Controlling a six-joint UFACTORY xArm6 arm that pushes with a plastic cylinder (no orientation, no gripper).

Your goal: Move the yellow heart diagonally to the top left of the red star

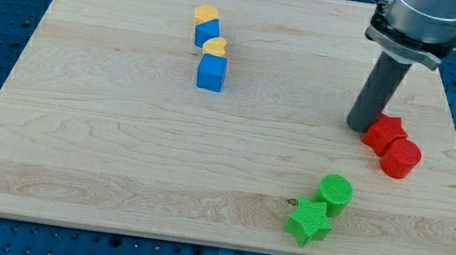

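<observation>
The yellow heart (214,46) lies in the upper middle of the board, resting against the top edge of a blue cube (211,72). The red star (384,133) lies at the view's right, touching a red cylinder (402,158) at its lower right. My tip (358,128) stands on the board right at the red star's left side, touching or nearly touching it. The tip is far to the right of the yellow heart.
A second yellow block (206,13) and a second blue block (208,32) sit just above the heart, close together. A green cylinder (335,194) and a green star (308,221) lie touching near the bottom edge. The wooden board (76,124) rests on a blue perforated table.
</observation>
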